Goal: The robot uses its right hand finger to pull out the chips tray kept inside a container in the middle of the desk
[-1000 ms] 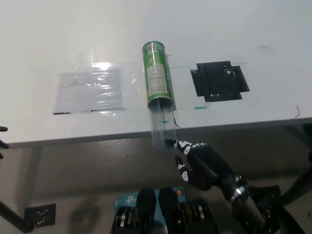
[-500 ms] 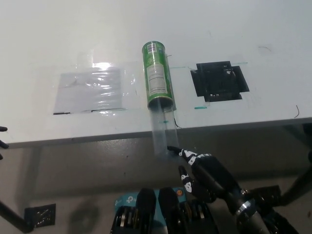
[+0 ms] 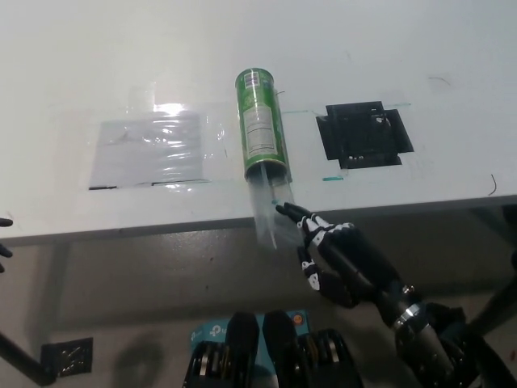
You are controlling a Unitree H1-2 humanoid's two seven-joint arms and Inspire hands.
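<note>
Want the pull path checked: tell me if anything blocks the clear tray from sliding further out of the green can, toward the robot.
Nothing visible does. The clear tray already juts past the desk edge from the green can; ahead is open space. The right hand sits beside its end.

Only a dark sliver of the left robot hand [image 3: 4,234] shows at the frame's left edge, well apart from the right robot hand [image 3: 335,259]; its pose cannot be read. The clear tray [image 3: 271,214] jutting from the green container [image 3: 261,125] is nearly see-through, its end hard to trace against the shadow below the surface [image 3: 452,48], just beside the right fingertip. The container's label print is too small to read.
</note>
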